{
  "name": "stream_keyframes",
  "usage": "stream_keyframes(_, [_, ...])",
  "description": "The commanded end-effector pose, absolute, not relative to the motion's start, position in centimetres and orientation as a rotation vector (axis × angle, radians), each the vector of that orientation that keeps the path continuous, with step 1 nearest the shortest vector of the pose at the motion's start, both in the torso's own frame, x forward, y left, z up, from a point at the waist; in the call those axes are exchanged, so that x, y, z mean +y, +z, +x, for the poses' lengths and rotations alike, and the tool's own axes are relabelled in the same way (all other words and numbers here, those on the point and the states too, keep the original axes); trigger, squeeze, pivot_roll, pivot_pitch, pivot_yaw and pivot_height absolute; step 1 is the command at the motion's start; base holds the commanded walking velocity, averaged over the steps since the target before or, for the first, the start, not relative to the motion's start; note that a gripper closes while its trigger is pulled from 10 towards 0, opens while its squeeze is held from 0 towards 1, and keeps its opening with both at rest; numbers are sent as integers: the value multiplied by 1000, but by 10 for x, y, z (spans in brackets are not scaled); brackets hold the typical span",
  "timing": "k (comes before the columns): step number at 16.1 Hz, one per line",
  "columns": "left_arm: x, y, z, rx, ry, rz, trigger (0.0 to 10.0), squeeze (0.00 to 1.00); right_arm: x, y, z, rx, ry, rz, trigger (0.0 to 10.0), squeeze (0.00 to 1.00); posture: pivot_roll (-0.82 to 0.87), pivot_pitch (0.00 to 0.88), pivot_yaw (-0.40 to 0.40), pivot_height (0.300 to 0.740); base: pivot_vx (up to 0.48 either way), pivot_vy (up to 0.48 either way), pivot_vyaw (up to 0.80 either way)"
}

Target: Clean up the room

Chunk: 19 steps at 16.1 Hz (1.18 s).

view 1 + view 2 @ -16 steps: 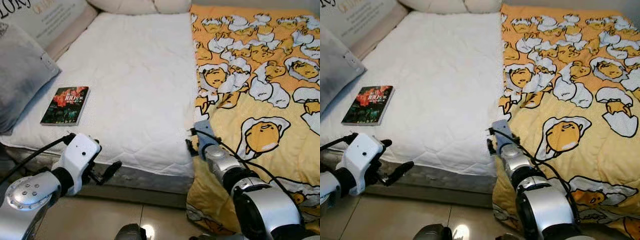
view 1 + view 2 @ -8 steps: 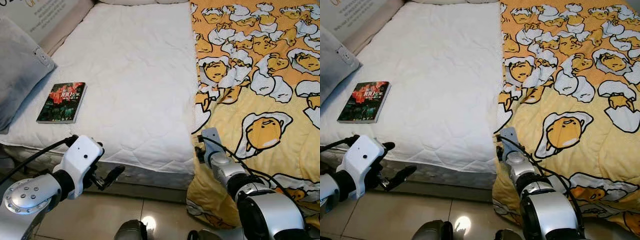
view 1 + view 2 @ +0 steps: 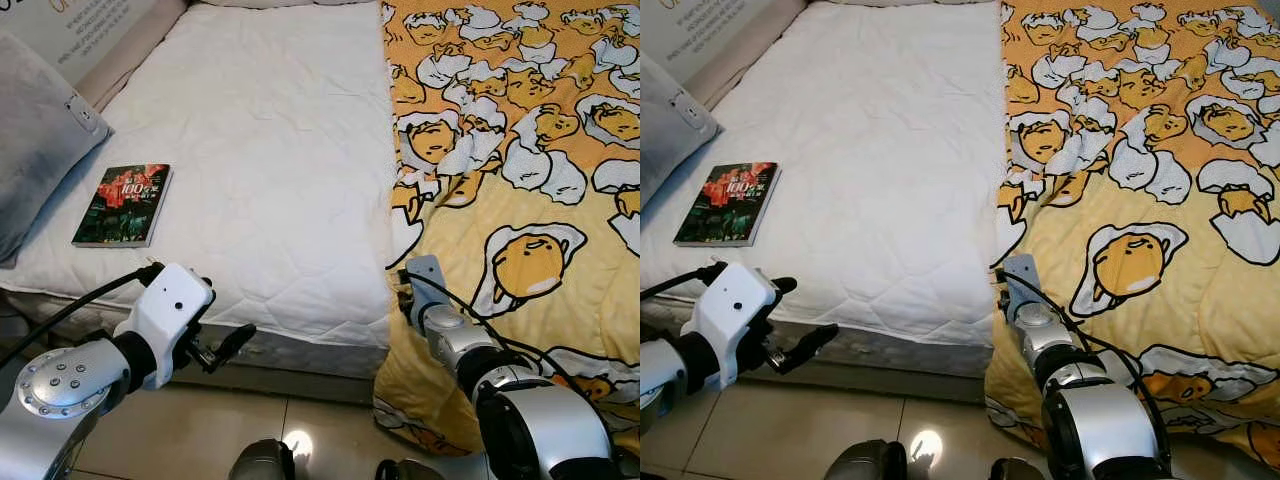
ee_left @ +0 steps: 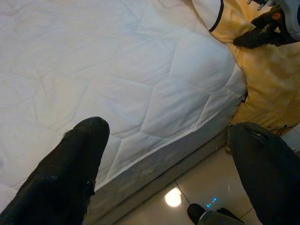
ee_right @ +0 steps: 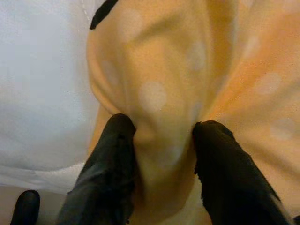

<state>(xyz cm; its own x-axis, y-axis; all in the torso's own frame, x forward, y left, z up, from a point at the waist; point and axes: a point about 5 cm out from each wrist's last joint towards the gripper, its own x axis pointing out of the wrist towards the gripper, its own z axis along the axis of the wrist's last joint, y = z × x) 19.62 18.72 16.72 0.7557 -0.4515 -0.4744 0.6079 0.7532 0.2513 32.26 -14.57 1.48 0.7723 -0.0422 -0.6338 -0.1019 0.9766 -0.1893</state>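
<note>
A yellow blanket (image 3: 520, 180) printed with egg characters covers the right half of the bed and hangs over its near edge. My right gripper (image 5: 161, 131) is open around a fold of that blanket at its left border, near the foot of the white mattress (image 3: 270, 170); the right gripper (image 3: 405, 300) sits just under its wrist. My left gripper (image 3: 232, 344) hangs open in front of the mattress's near edge, above the floor, holding nothing. In the left wrist view the left gripper (image 4: 166, 129) has its fingers (image 4: 89, 140) wide apart.
A book (image 3: 122, 205) with a dark red cover lies on the mattress at the left. A grey pillow (image 3: 35, 150) leans beside it at the far left. Glossy tiled floor (image 3: 200, 430) runs along the bed's near side.
The camera has moved, shifting the whole picture. My left gripper has edged a little to the right along the mattress edge. My right gripper is open at the blanket.
</note>
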Motion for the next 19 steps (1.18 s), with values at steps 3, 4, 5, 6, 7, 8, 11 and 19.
stream_keyframes(3, [186,165,197,418,-596,403,10000,557,-149,14,322,695,33,-207,0,0,279,115,55,740,0,0,0])
stream_keyframes(4, [186,164,197,417,-595,403,10000,561,-149,14,322,692,35,-202,0,0,277,114,55,740,0,0,0])
stream_keyframes(5, [186,165,198,415,-595,403,10000,561,-149,15,323,689,45,-198,0,0,275,113,53,740,0,0,0])
stream_keyframes(6, [186,165,199,414,-593,403,10000,561,-150,15,322,689,51,-194,0,0,272,111,54,740,0,0,0])
stream_keyframes(7, [186,165,199,413,-592,403,10000,561,-151,14,322,691,58,-192,0,0,269,110,55,740,0,0,0])
stream_keyframes(8, [186,165,199,413,-591,403,10000,561,-152,14,321,692,63,-192,0,0,265,109,56,740,0,0,0])
stream_keyframes(11, [184,164,201,408,-593,401,10000,553,-158,11,319,704,118,-157,0,0,262,108,54,740,0,0,0])
stream_keyframes(19, [188,163,209,387,-563,401,10000,561,-133,-2,293,743,570,-79,0,0,218,46,40,740,0,0,0])
